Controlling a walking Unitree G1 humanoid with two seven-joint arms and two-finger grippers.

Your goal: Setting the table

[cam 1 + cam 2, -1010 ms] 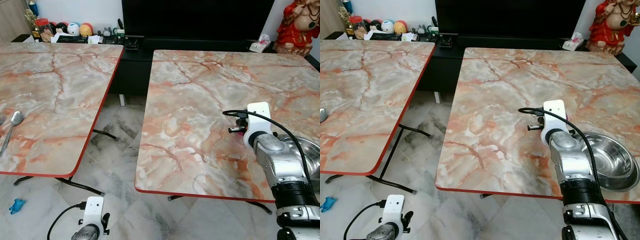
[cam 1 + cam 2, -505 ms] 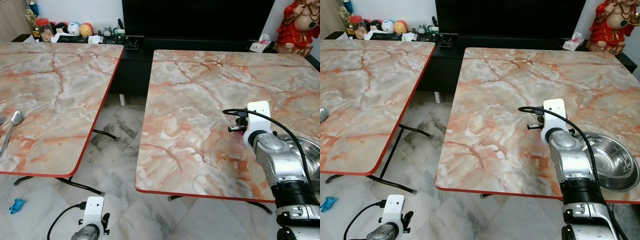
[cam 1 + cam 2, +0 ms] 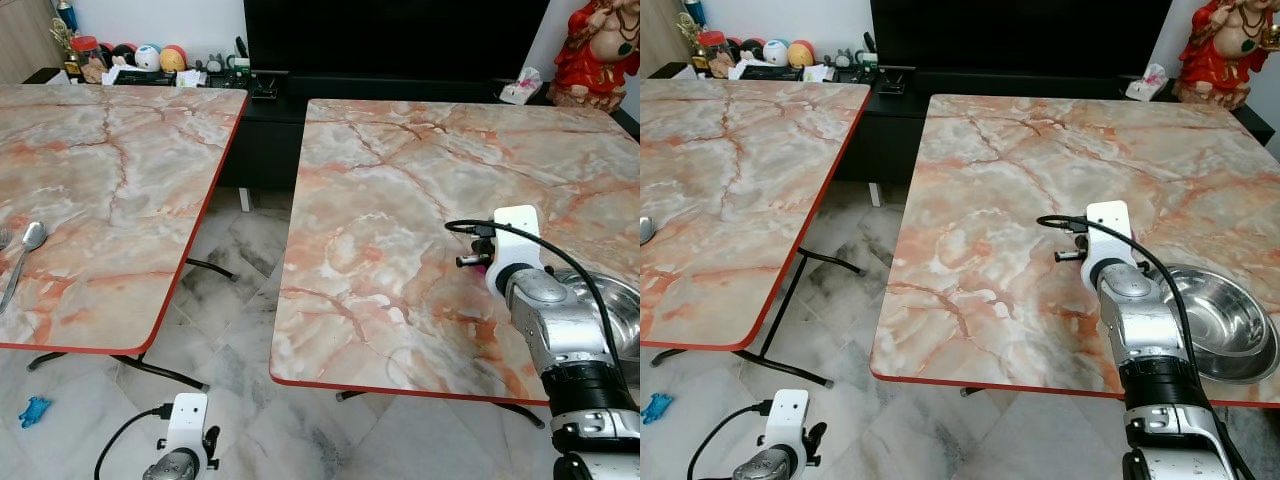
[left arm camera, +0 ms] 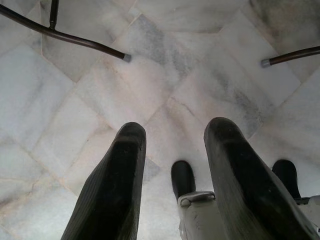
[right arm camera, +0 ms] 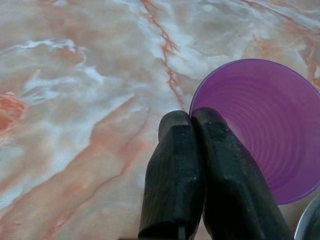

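Two marble-look tables with red edges, side by side with a gap between. On the right table (image 3: 1020, 200): a purple cup (image 5: 260, 120) and, at the near right corner, a shiny metal bowl (image 3: 1225, 325). On the left table (image 3: 100, 170): a spoon (image 3: 25, 250) near its front edge

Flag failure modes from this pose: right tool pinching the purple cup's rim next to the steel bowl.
1. The right tool is shut on the purple cup by its rim alone; such a thin hold may let it tilt or slip.
2. The steel bowl sits close beside the cup, so placing or retracting could knock it; it already lies near the table edge.
3. The spoon lies on the other table, so fetching it with the right arm means reaching across the gap.
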